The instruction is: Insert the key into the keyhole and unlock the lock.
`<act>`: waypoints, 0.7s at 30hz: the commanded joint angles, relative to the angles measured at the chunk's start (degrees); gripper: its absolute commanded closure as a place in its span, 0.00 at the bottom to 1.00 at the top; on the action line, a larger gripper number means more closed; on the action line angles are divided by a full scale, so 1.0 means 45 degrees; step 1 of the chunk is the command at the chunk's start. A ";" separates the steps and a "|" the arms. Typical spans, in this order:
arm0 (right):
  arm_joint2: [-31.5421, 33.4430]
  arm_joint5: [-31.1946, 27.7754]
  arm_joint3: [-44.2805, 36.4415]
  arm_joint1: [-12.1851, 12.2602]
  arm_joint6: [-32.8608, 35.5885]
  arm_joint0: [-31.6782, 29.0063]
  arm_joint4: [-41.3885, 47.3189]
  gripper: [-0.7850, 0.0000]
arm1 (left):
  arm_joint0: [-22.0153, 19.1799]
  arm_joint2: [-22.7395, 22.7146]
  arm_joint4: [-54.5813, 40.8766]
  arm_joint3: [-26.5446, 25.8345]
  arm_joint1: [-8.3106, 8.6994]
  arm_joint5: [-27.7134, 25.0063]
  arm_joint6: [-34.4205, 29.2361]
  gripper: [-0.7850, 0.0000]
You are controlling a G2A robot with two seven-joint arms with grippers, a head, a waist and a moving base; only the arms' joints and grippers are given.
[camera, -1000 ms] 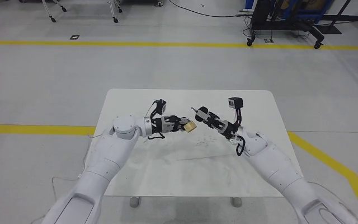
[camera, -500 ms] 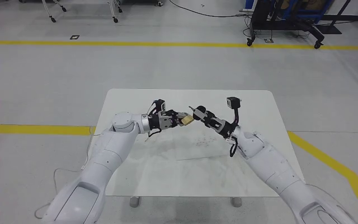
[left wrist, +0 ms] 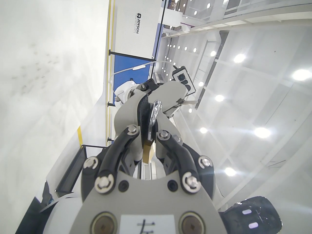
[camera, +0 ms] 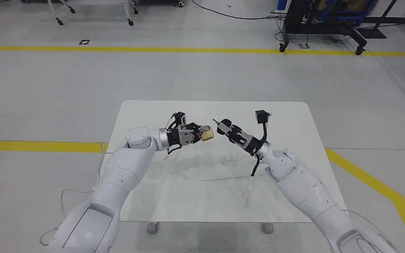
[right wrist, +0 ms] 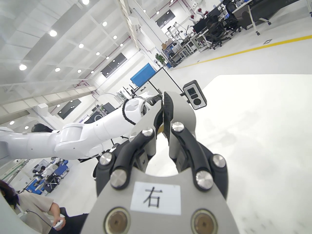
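Observation:
Above the middle of the white table (camera: 278, 190), my left gripper (camera: 199, 134) is shut on the brass lock (camera: 207, 133), whose body sticks out past the fingertips. The right gripper (camera: 221, 128) faces it from the other side, shut on the thin silver key (camera: 215, 121). The key's tip lies just beside the lock; I cannot tell if they touch. In the left wrist view the lock (left wrist: 147, 151) shows between the shut fingers (left wrist: 126, 115), with a silver metal piece (left wrist: 155, 109) above it. The right wrist view has its fingers (right wrist: 180, 113) pressed together, hiding the key.
The tabletop under both grippers is bare apart from faint scuff marks (camera: 231, 159). Its front edge (camera: 209, 220) runs near the robot. Each arm's wrist camera (camera: 262, 116) stands up beside its gripper.
The left gripper has carried the lock up-left in the top view, toward the table's far side. The right gripper has followed with the key, and the two stand closer together.

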 commanded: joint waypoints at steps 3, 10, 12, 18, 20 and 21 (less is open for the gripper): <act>-0.0142 -0.0095 -0.0107 -0.0138 -0.0032 -0.0017 -0.0102 1.00 | -0.0054 -0.0107 -0.0179 0.0223 -0.0013 0.0138 0.0143 1.00; 0.0246 -0.0362 -0.0227 -0.0109 0.0408 -0.0190 0.0517 1.00 | -0.0177 -0.0183 -0.0027 0.0472 0.0004 0.0320 0.0424 1.00; 0.0246 -0.0362 -0.0227 -0.0109 0.0408 -0.0190 0.0517 1.00 | -0.0233 -0.0191 0.0174 0.0564 0.0027 0.0388 0.0679 1.00; 0.0246 -0.0362 -0.0227 -0.0109 0.0408 -0.0190 0.0517 1.00 | -0.0421 0.0042 0.1546 0.0545 0.0113 0.0799 0.1984 1.00; 0.0246 -0.0362 -0.0227 -0.0109 0.0408 -0.0190 0.0517 1.00 | -0.0378 0.0093 0.1797 0.0397 0.0129 0.0931 0.2197 1.00; 0.0246 -0.0362 -0.0227 -0.0109 0.0408 -0.0190 0.0517 1.00 | -0.0334 0.0082 0.1799 0.0314 0.0133 0.0971 0.2234 1.00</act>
